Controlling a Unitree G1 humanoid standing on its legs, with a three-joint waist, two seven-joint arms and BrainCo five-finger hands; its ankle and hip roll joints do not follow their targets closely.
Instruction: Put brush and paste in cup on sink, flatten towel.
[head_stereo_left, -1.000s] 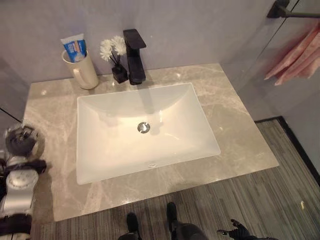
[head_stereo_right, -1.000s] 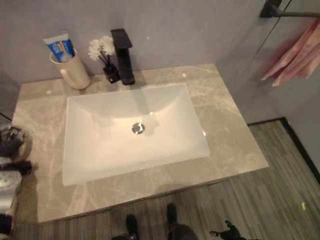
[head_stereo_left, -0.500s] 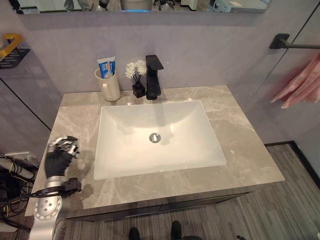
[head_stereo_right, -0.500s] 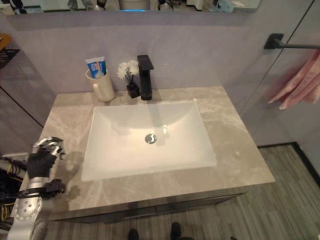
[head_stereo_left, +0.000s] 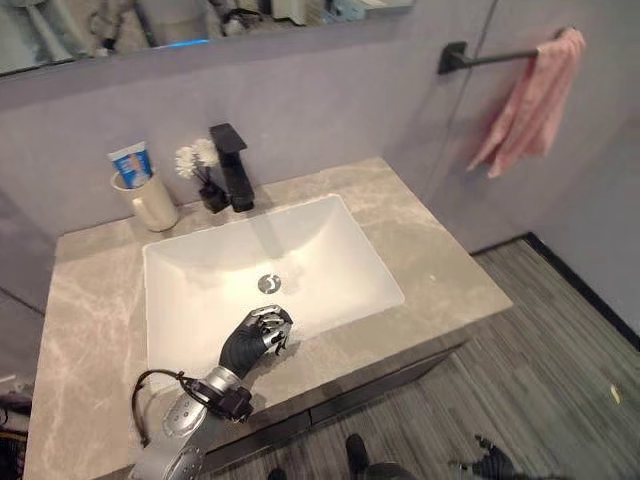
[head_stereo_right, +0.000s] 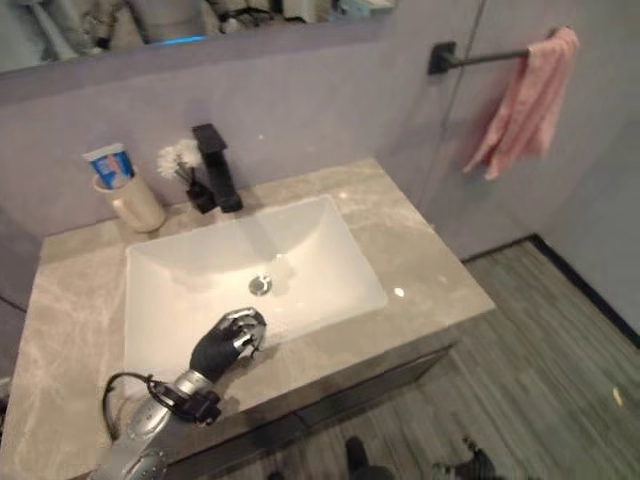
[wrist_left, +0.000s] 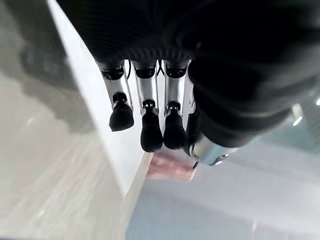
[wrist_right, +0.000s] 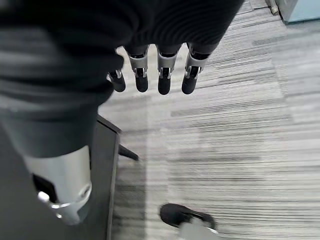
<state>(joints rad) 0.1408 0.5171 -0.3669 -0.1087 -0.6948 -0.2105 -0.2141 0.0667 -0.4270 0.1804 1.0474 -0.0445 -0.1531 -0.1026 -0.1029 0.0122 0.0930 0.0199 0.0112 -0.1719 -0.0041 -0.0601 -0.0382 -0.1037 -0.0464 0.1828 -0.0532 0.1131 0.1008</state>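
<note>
The robot's left hand (head_stereo_left: 262, 335) sits in the lower centre of the left eye view, over the front rim of the white sink (head_stereo_left: 330, 250). Its fingers are loosely curled and empty; the left wrist view shows the dark fingertips (wrist_left: 149, 134) hanging relaxed with nothing between them. The right hand (wrist_right: 150, 70) appears in its own wrist view, fingers hanging straight and empty above striped floor.

From the left hand, the remaining work lies toward the upper right of the frame. A pink towel (head_stereo_left: 530, 100) hangs bunched at the end of a black wall rail (head_stereo_left: 490, 58), its long axis running up and down. It is well apart from the left hand, across the marble counter (head_stereo_left: 440, 270). Being on the robot's right side, the towel probably suits the right arm better.

Toward the upper left stands a cream cup (head_stereo_left: 150, 200) on the counter beside the sink. A blue and white toothpaste tube (head_stereo_left: 132, 163) stands upright inside it. Whether a brush is also in the cup cannot be made out. Just beside the cup are a small vase of white flowers (head_stereo_left: 195, 160) and a black faucet (head_stereo_left: 232, 165).
</note>
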